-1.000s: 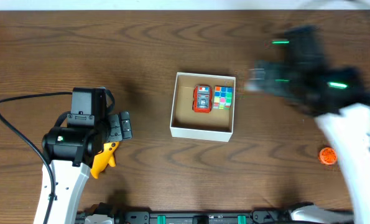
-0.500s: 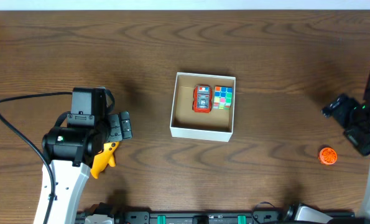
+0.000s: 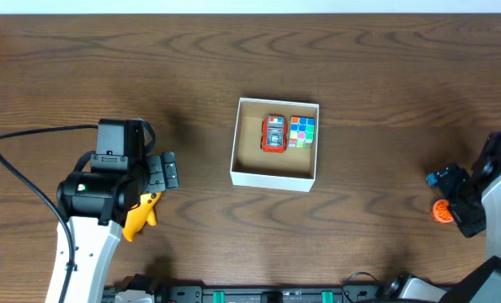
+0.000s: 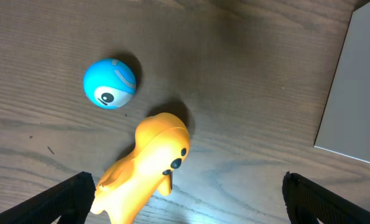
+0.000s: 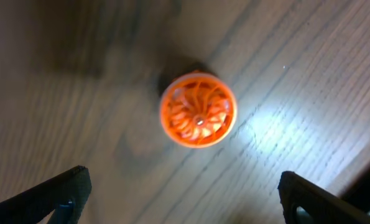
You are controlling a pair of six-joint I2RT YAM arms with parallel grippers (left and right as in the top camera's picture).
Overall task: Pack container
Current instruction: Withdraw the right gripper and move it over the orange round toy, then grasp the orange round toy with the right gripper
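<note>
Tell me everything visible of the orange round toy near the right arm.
The orange toy is a small round disc, plastic-looking, with curved vanes spiralling from a central hub inside a plain rim. It lies flat on the wooden table near the right edge, well apart from the container. The right end effector hovers above it, open, fingers clear of it; only the table touches it.

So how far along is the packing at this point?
Done: a red toy car and a multicoloured puzzle cube lie side by side in the container. In hand: nothing is gripped; the right claw is open above the orange disc, and the left claw is open over the yellow toy dog. Left: the disc, the toy dog and the blue ball sit on the table, outside it.
</note>
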